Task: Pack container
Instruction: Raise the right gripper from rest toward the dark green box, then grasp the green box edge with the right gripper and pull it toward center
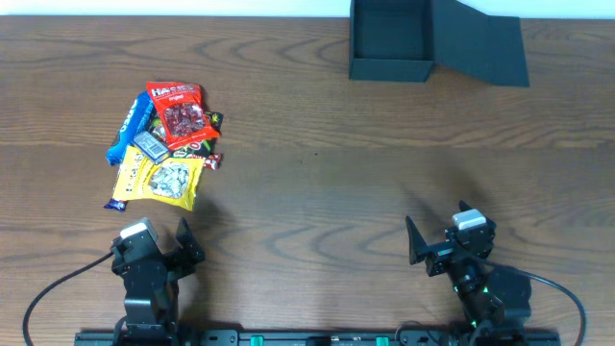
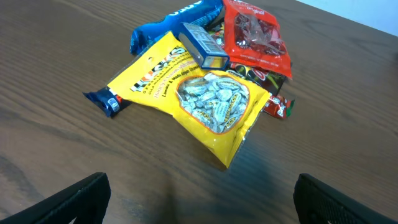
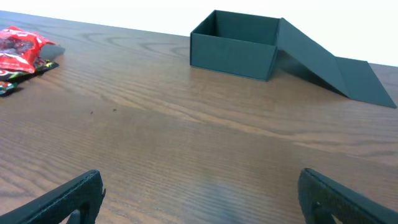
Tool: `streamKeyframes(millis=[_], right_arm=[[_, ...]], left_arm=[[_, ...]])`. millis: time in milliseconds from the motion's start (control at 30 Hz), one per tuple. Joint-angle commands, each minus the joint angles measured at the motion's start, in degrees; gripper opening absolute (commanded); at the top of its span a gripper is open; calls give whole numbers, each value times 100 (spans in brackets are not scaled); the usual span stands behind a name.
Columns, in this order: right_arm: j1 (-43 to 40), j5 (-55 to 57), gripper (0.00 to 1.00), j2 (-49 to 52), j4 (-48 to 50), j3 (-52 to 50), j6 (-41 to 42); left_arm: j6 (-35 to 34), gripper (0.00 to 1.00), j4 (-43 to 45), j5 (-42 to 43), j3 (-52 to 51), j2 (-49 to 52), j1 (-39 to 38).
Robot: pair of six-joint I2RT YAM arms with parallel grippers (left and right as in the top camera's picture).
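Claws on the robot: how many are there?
2. The left claw is open by the snack pile; the right claw is open, facing the box across the table.

You have a dark brown wooden counter, its long wavy grain running side to side across the whole width. Beyond the counter's far edge sits a plain pale strip; you can't tell whether it is wall or floor. The light is soft and even, leaving a faint sheen on the counter's near part.
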Motion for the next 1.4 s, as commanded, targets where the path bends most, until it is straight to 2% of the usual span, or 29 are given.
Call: streamKeyframes(millis=[0,100,200,300,367,433,600,667,800,967,1133,1367], right_arm=[[48,-90,99,-46,7,-59,210],[48,-518,99,-46,63,-59,614],[48,-979,99,-46,291,-59,1386],[48,-1193,99,-46,485,-59,3128],[48,-1375,99,-46,490,-59,4981],[48,-1731,99,-46,380,-59,6225],[48,-1716,99,-46,245,-59,7226],[48,-1797,99,-44,385,-59,7215],[48,-2033,99,0,955,-59,6570],[48,-2055,99,629,1331,46,6352],[48,-2022,99,2144,1211,855,5525],[61,-1626,99,5038,280,2857,4977]], left_arm=[[37,95,24,-20,-85,-33,39],[37,95,24,-17,-85,-33,39],[37,95,24,-20,-85,-33,39],[37,95,26,-20,-85,-33,39],[37,95,26,-20,-85,-33,39],[37,95,24,-20,-85,-33,39],[37,95,26,-20,-85,-33,39],[37,95,26,-20,-85,-33,39],[37,95,24,-20,-85,-33,39],[37,95,24,-17,-85,-33,39],[37,95,24,-20,-85,-33,39],[37,95,24,-20,-85,-33,39]])
